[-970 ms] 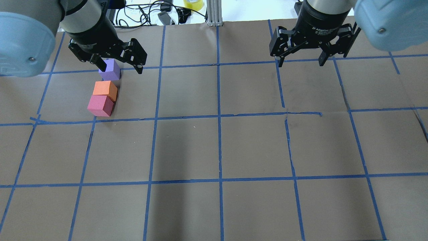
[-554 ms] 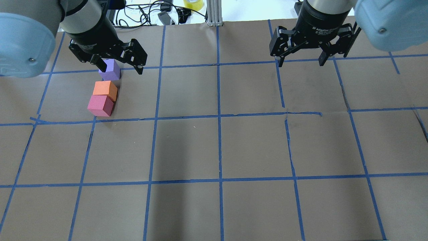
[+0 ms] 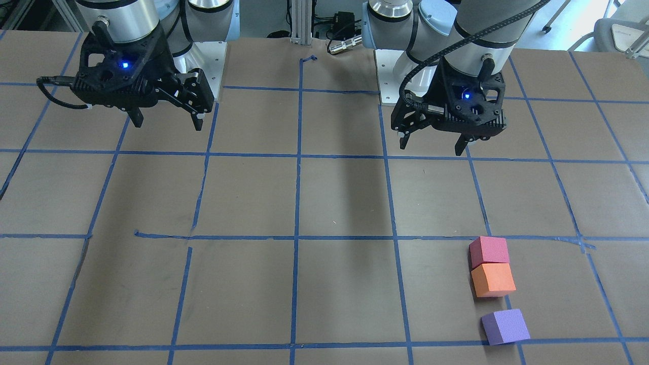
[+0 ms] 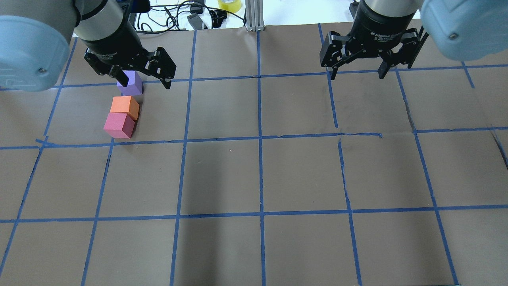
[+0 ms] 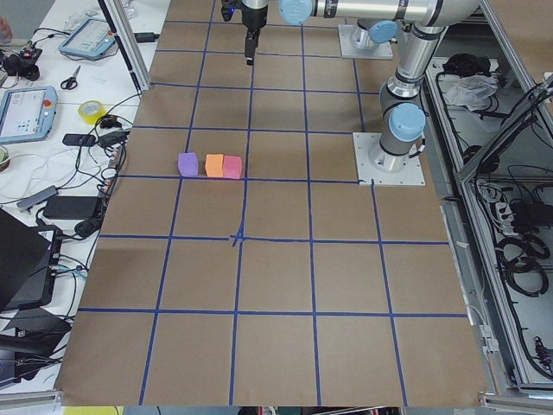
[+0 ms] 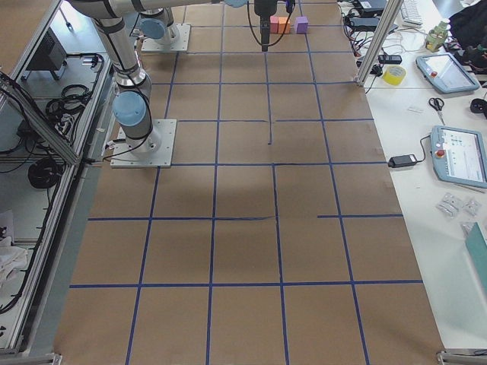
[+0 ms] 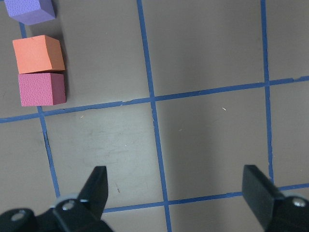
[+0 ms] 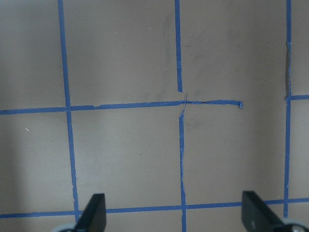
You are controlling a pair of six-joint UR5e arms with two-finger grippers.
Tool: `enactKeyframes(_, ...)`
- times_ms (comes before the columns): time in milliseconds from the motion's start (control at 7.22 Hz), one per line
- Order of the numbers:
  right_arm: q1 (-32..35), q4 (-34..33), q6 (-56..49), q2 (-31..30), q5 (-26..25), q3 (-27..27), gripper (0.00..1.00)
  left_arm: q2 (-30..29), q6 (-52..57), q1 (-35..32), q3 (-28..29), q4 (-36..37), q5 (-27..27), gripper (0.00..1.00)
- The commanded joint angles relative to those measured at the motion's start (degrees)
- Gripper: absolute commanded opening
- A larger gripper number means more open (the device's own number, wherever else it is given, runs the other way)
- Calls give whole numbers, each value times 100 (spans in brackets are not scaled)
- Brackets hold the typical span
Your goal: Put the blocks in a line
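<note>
The blocks lie in one short row on the tabletop [image 3: 324, 203], on the robot's left side and toward the edge far from its base. The red-pink block [image 3: 489, 252] is nearest to the robot and the orange block [image 3: 493, 279] touches it. The purple block [image 3: 505, 326] comes last, with a small gap after the orange one and slightly out of the row's axis. I judge that the line is almost or fully made; only this gap and small offset could ask for a correction.

The left jaws are wide open and empty. They hang above the tabletop on the robot's side of the row, apart from all three blocks. In the overhead view they seem to overlap the purple block, but the front view and the left wrist view show clear space between them. Probably they are open because nothing needs carrying now, as every block rests on the tabletop.

The right jaws are also open and empty, well apart over the other half. This side has no blocks, so that arm probably waits out of the way.
</note>
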Motion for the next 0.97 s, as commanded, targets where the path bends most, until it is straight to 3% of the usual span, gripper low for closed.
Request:
enactKeyframes(0,0,0,0,5,-8,0,100,-12,16,34,6,9,29,100)
enactKeyframes(831,0,0,9,-4,0,9,100,93,16,87,32,44,38,100)
